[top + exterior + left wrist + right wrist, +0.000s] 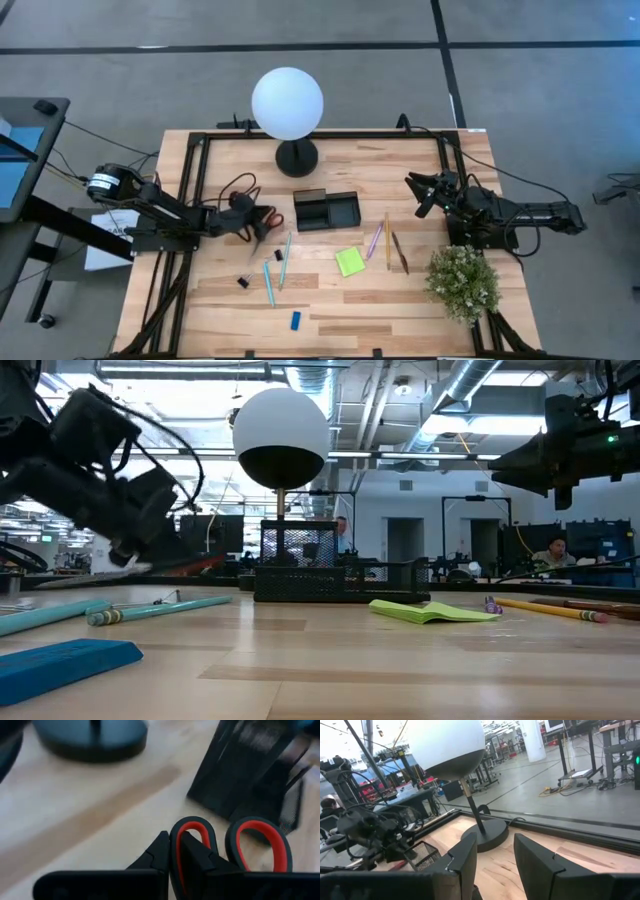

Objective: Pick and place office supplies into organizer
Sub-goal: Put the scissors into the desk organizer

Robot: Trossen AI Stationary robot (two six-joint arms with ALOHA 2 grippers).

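My left gripper [255, 222] is shut on the red-handled scissors [267, 219], just left of the black organizer [326, 210]. In the left wrist view the two red-lined handle loops [260, 842] show in front of the organizer [250, 765]. My right gripper [424, 192] hangs open above the table's right side, touching nothing. Light-blue pens [270, 282], the lime-green sticky pad [350, 262], pencils [389, 240], black clips [243, 282] and the blue eraser [296, 320] lie flat on the table. My left gripper holds the scissors by one handle loop [176, 832], with one finger [197, 857] through the loop and the other [156, 854] outside it, pinching the rim. In the low view the scissors [185, 567] appear lifted off the table, slanting from the gripper [130, 552].
The white globe lamp [288, 102] stands on its round black base [297, 157] behind the organizer. A green potted plant [462, 282] sits at the right near corner, beside my right arm. A black frame [190, 190] runs along the table's edges. Bare wood shows at the near middle.
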